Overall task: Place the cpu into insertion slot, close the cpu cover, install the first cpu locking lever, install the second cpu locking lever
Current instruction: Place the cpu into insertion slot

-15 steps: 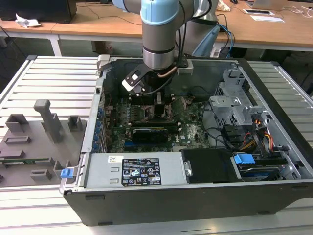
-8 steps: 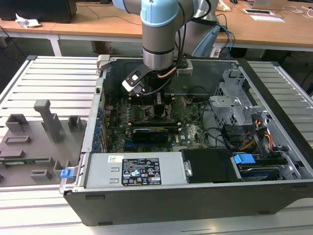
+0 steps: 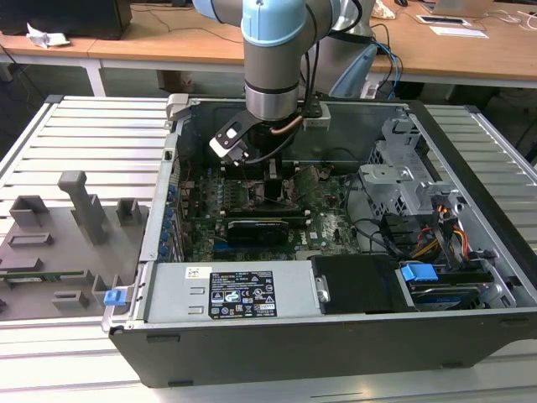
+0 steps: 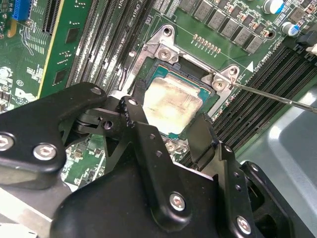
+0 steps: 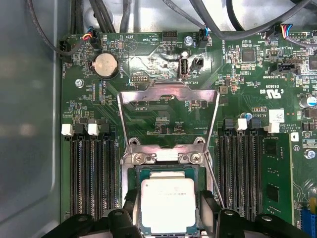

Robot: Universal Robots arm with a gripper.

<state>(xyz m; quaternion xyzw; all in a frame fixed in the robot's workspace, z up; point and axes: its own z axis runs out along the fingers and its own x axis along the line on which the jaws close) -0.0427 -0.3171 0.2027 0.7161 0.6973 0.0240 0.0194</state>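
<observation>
First wrist view: cpu [image 5: 167, 206], flat square with a dull beige metal top and green edge, lies in the slot [image 5: 168, 169] directly under the hand [image 5: 169, 199], which straddles two opposite sides; it is open, not gripping. Cover [image 5: 124, 116], a thin silver window frame, stands swung open just beyond the slot. Thin wire lever [image 4: 277, 96] sticks out free beside it; long black memory slots [image 5: 91, 173] flank both sides

**Chip down in the socket, cover hinged up**

The cpu [image 5: 167, 204] lies in the insertion slot [image 4: 166, 52], inside the computer case [image 3: 470, 168]. The cpu cover [image 5: 168, 93] stands raised off one edge of the slot. Memory slots [image 5: 91, 173] flank it on both sides. The gripper [image 5: 168, 210] hangs just above the cpu.
</observation>
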